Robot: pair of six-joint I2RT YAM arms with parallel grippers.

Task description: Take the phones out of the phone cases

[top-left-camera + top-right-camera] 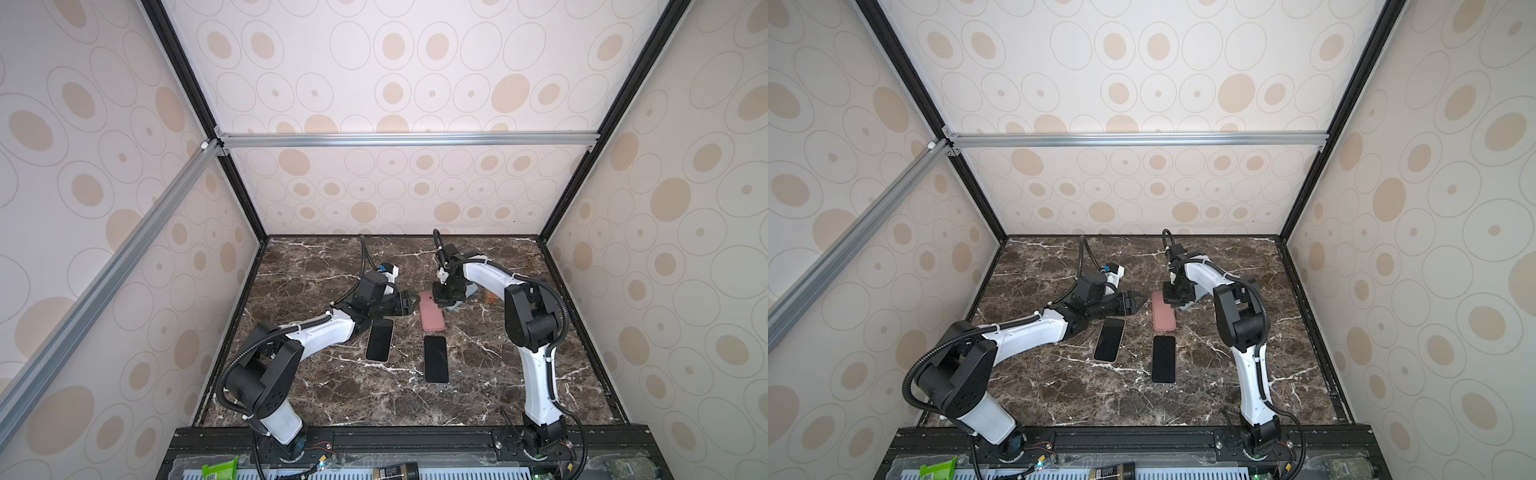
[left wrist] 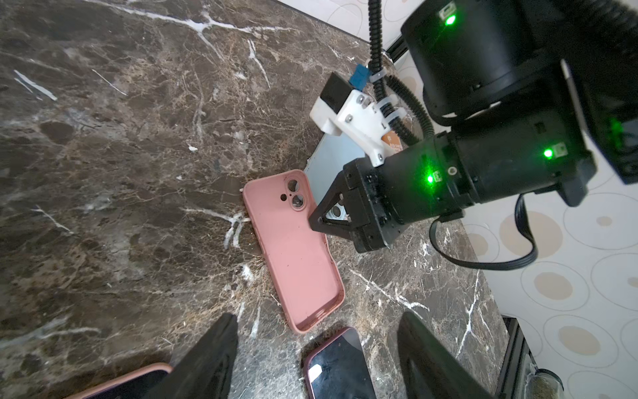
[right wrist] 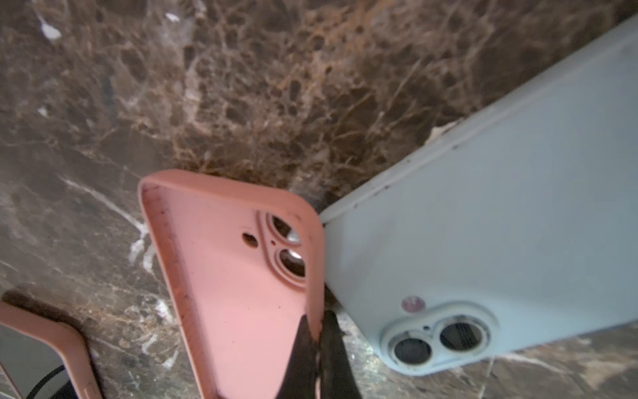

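An empty pink phone case (image 1: 431, 320) (image 2: 297, 252) lies inside-up in the middle of the marble table. My right gripper (image 3: 319, 319) (image 1: 444, 305) is shut on one long side wall of it near the camera holes, one finger inside and one outside. My left gripper (image 2: 317, 321) (image 1: 409, 305) hovers open just left of the case, nothing between its fingers. A phone (image 1: 436, 359) (image 2: 340, 366) with a dark reddish rim lies screen-up nearer the front. Another phone (image 1: 379, 340) in a pale pink case lies screen-up beside the left arm.
A light blue case (image 3: 500, 224) (image 2: 331, 155) lies back-up against the pink case under the right wrist; I cannot tell whether a phone is inside. A small orange object (image 1: 492, 297) sits behind the right arm. Patterned walls enclose the table (image 1: 332, 399).
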